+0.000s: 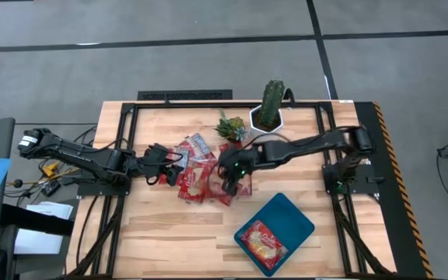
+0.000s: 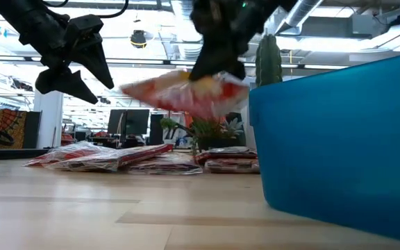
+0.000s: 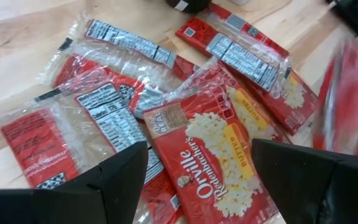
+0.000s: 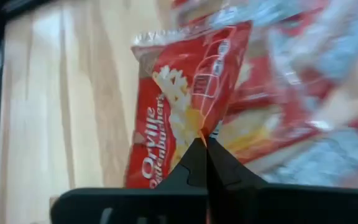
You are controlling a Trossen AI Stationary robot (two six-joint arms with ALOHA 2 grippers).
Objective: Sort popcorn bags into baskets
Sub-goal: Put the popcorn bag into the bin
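Several red popcorn bags lie in a loose overlapping pile mid-table, also seen in the left wrist view and the low view. My left gripper hovers open above the pile's left side and touches nothing. My right gripper is shut on one large bag at the pile's right side. The teal tray sits at the near right with one bag lying flat in it. My right gripper pinches the large red-and-yellow bag between its two fingers at the bag's edge, coming from above. The bag is lifted clear of the pile and sticks out sideways from the fingers, nearly level, above the other bags.
A tall cactus in a white pot and a small green spiky plant stand just beyond the pile at the far edge. Bare wood lies near the table's near-left side. The black frame rails run along both table sides.
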